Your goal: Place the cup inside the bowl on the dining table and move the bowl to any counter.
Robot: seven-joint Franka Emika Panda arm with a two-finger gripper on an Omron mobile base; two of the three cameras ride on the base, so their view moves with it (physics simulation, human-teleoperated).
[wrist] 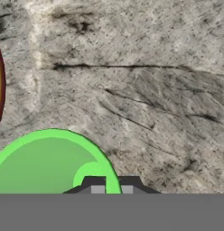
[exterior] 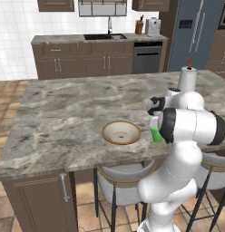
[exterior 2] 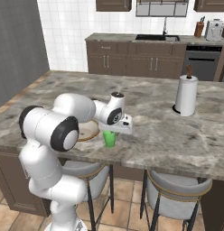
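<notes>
Bowl near the front edge of the dining table, upright and unfilled. Just to its right, cup standing on the marble — apart from the bowl, close beside it. Directly above the cup, gripper pointing down, fingertips close together over the cup's rim; cannot tell whether gripping. Farther right, paper towel roll upright. Beyond, counter along the tiled wall.

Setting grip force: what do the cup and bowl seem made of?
The cup: probably plastic, uniform bright green, matte, no glare. The bowl: ceramic-looking, cream inside with brown rim, dull finish. Rendered, so both are guesses.
</notes>
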